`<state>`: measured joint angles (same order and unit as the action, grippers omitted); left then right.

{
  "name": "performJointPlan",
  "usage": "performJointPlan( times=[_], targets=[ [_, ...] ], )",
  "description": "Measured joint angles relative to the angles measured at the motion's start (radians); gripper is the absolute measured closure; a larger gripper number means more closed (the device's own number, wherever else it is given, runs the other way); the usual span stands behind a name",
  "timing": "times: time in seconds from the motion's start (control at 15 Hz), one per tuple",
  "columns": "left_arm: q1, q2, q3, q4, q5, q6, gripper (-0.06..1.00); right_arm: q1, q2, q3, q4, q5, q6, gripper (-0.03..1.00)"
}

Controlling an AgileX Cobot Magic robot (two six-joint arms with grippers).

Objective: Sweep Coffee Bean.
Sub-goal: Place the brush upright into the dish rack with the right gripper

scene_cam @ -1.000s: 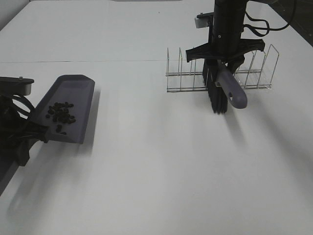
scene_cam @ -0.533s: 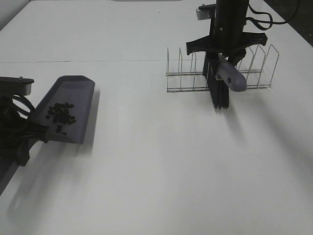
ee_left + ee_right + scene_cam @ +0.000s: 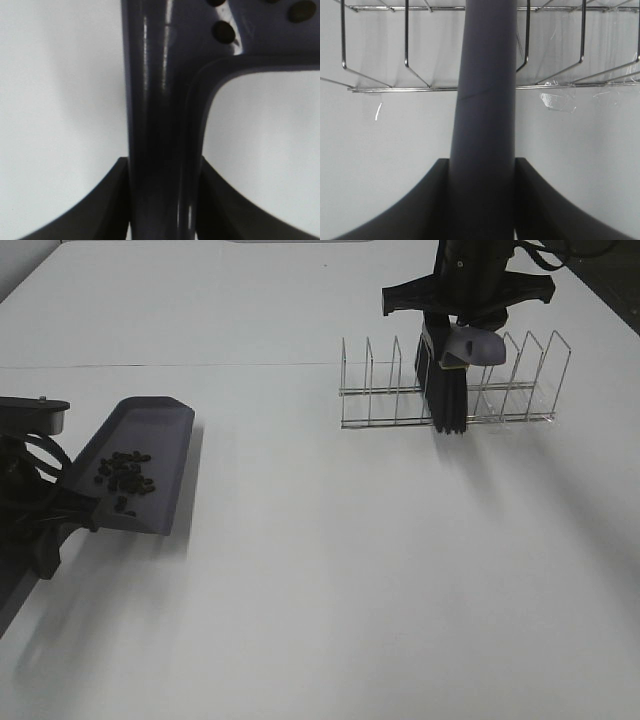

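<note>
Left side. My left jaws are clenched on the dustpan handle point(image 3: 160, 130). In the left wrist view the dark stem runs straight between them, pinched on both sides. The dustpan point(image 3: 150, 430) sits at the left edge of the counter point(image 3: 320, 580), with its wide lip toward the far side. It throws a shadow on the counter along its right flank. I cannot tell whether its base touches the counter.

The coffee bean point(image 3: 125, 472) cluster lies loose inside the dustpan, in the half nearer the handle. A few beans point(image 3: 223, 31) show close up where the handle meets the pan.

Right side. My right jaws are clenched on the brush handle point(image 3: 485, 100), and the grey-purple shaft fills the gap between them. The brush point(image 3: 447, 395) hangs upright, bristles down, about midway along the wire rack point(image 3: 380, 423). Its dark bristles cross the rack's front rails. I cannot tell whether they sit in a slot or just in front of it. The rack stands on the far right of the counter, well apart from the dustpan. A scrap of clear tape point(image 3: 559, 101) hangs just under the rack's lower rail.
</note>
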<state>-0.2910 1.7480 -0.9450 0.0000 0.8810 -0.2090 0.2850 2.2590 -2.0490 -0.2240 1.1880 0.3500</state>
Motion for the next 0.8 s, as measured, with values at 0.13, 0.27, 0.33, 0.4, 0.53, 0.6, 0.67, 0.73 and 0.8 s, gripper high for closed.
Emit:
performJointPlan(
  times=[0.13,0.27,0.33,0.4,0.53,0.6,0.67,0.73,0.8],
  targets=[
    [0.000,0.000,0.000,0.000,0.000,0.000,0.62,0.000,0.016,0.000,0.001,-0.002,0.000,0.61],
    [0.000,0.000,0.000,0.000,0.000,0.000,0.62,0.000,0.050,0.007,0.001,-0.011,0.002,0.61],
    [0.000,0.000,0.000,0.000,0.000,0.000,0.62,0.000,0.061,0.007,0.002,-0.006,0.000,0.61],
    [0.000,0.000,0.000,0.000,0.000,0.000,0.62,-0.001,0.068,0.007,0.010,0.010,-0.020,0.61],
    [0.000,0.000,0.000,0.000,0.000,0.000,0.62,-0.002,0.068,0.007,0.013,0.016,-0.028,0.61],
    [0.000,0.000,0.000,-0.006,0.000,0.000,0.62,-0.003,0.068,0.007,0.017,0.021,-0.028,0.61],
    [0.000,0.000,0.000,-0.006,0.000,0.000,0.62,-0.003,0.068,0.007,0.017,0.022,-0.029,0.61],
    [0.000,0.000,0.000,-0.006,0.000,0.000,0.62,-0.003,0.068,0.007,0.017,0.023,-0.029,0.61],
    [0.000,0.000,0.000,-0.006,0.000,0.000,0.62,-0.003,0.068,0.007,0.019,0.025,-0.029,0.61]
  ],
)
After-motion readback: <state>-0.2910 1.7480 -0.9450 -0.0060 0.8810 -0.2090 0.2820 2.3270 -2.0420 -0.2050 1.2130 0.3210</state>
